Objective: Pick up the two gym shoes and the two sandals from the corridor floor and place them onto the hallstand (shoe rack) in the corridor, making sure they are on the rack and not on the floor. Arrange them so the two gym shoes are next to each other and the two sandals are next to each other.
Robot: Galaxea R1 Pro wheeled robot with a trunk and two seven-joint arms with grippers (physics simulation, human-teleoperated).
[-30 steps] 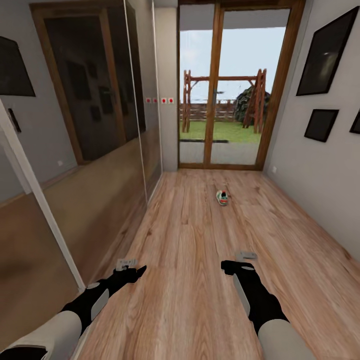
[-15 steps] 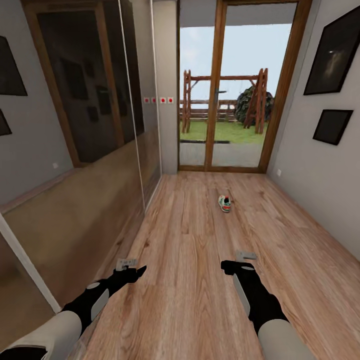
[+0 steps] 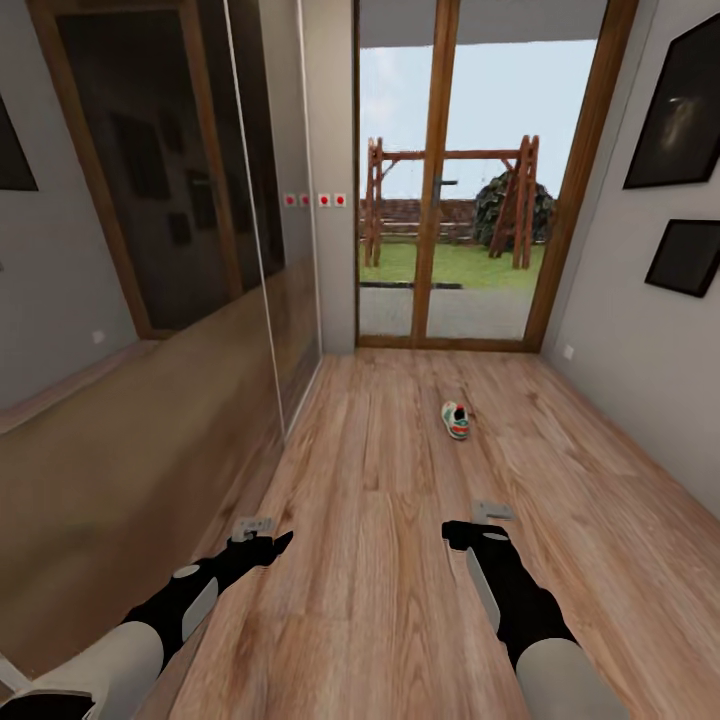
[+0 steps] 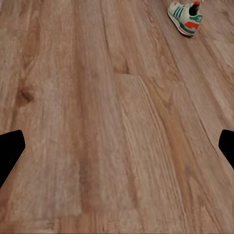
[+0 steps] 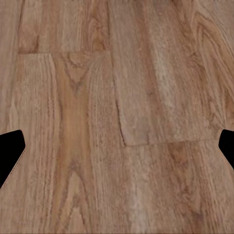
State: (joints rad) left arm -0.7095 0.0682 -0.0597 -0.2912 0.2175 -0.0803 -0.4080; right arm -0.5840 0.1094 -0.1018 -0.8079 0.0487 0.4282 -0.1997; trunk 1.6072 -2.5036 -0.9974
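Looking down a narrow corridor with light brown wood-plank floor [image 3: 380, 520] running toward a tall glass door [image 3: 470, 190] in a brown wooden frame; showing daylight outside, with grass, a wooden swing frame [image 3: 450, 200] and pale sky beyond; lining the left side with a glossy mirrored wardrobe panel [image 3: 150, 300] reflecting a dark doorway; carrying dark framed pictures [image 3: 690, 110] on the grey right wall [image 3: 630, 350]; displaying small red-and-white switches [image 3: 330, 200] beside the door

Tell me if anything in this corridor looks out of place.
One gym shoe lies alone on the wooden floor, out in the middle of the corridor near the glass door. Nothing looks spilled or damaged.
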